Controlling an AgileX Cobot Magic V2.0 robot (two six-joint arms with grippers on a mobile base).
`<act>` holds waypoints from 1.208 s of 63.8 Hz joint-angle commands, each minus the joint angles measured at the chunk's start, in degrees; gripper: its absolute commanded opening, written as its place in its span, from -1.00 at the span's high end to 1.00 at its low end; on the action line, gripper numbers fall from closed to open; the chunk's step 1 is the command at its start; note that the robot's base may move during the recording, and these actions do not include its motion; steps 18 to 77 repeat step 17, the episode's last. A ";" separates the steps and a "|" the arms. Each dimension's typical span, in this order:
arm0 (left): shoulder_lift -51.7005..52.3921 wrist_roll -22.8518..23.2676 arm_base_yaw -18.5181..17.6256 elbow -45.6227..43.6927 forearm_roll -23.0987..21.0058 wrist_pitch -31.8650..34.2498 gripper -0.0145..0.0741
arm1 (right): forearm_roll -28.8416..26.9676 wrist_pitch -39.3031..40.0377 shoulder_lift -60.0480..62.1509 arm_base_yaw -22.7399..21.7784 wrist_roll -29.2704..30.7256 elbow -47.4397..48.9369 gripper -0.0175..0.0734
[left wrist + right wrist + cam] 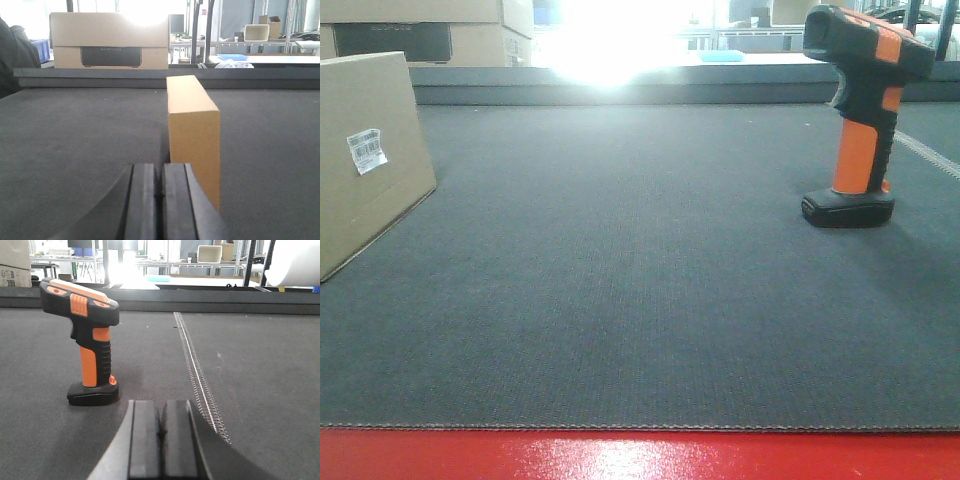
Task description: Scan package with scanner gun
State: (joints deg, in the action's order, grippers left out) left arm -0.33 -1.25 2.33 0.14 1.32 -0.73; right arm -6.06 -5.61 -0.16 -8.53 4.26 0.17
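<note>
A: Where's the scanner gun (862,115)?

B: In the front view it stands upright on its base at the upper right of the frame, on the dark grey tabletop (640,300). Orange grip, black head. From the right wrist view it sits left of centre, with a stitched seam (197,375) running up the mat to its right.

A: And the package (365,195)?

B: At the far left edge of the front view, a brown cardboard box with a small white barcode label (366,150) on the face turned toward the camera. The left wrist view shows it end-on, just right of centre, standing on the tabletop.

A: The jaws?

B: The left gripper (160,197) appears at the bottom of its view, pads pressed together with nothing between them; the box stands just beyond. The right gripper (161,432) is likewise closed and empty.
</note>
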 commanded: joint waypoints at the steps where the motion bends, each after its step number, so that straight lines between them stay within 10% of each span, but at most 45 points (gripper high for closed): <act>1: 0.33 0.42 -0.38 -0.14 0.11 1.28 0.92 | 0.32 0.55 0.16 -0.09 -0.07 -0.17 0.95; 77: 0.33 0.42 -0.38 -0.14 0.11 1.28 0.92 | 0.32 0.55 0.16 -0.09 -0.07 -0.17 0.95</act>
